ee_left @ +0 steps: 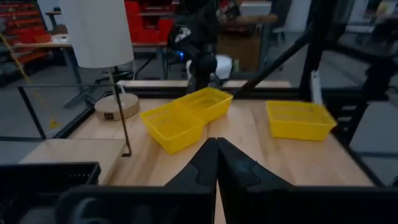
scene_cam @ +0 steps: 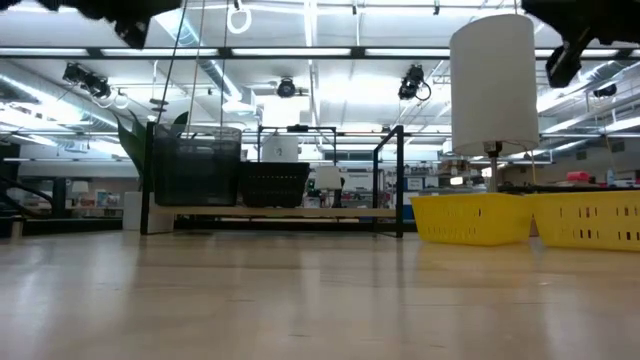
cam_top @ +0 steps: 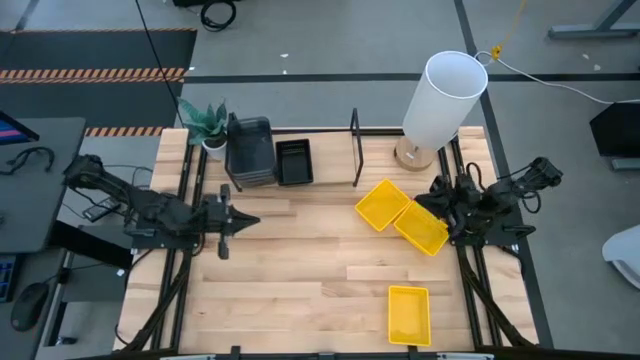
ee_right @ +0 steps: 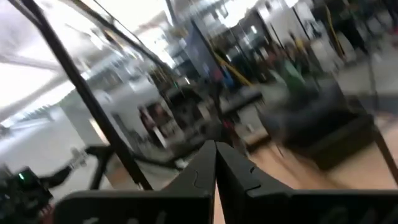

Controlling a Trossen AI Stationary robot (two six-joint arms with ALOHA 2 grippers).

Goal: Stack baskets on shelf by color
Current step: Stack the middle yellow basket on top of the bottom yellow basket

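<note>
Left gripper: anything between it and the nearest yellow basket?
No. In the high view only bare wooden tabletop lies between the shut, empty left gripper and the nearest yellow basket. The left wrist view shows the same.

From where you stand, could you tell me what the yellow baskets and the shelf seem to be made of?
The yellow baskets look like moulded plastic: uniform bright colour, thin slotted walls, slightly glossy. The shelf appears to be a light wooden board, matte and pale like the table, in a thin black frame, probably painted metal judging by its slim straight bars, though that is less certain.
</note>
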